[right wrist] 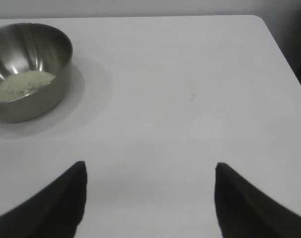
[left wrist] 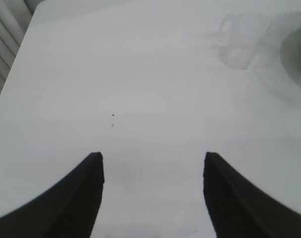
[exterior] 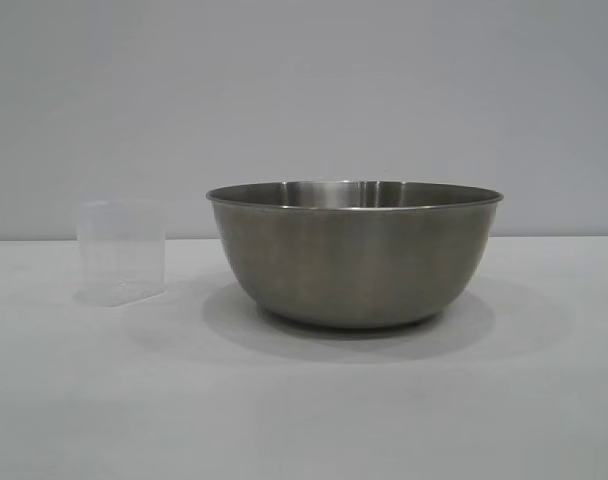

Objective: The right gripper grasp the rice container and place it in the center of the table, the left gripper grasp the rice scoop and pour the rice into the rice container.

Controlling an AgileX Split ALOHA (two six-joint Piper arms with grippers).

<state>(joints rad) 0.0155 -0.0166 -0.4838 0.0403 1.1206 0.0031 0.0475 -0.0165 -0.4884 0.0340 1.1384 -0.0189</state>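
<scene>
The steel rice container (exterior: 354, 255) stands upright on the white table (exterior: 304, 400), near its middle in the exterior view. White rice (right wrist: 22, 84) lies in a heap inside the rice container (right wrist: 29, 69). To its left the clear rice scoop (exterior: 121, 250) stands upright and looks empty. It shows faintly as the rice scoop (left wrist: 239, 42) in the left wrist view, far from my left gripper (left wrist: 153, 158). That gripper is open over bare table. My right gripper (right wrist: 150, 166) is open too, well away from the bowl, holding nothing. Neither arm shows in the exterior view.
The table's far edge and a rounded corner (right wrist: 262, 22) show in the right wrist view. Slatted bars (left wrist: 2, 44) stand beyond the table's edge in the left wrist view. A plain grey wall (exterior: 304, 90) stands behind the table.
</scene>
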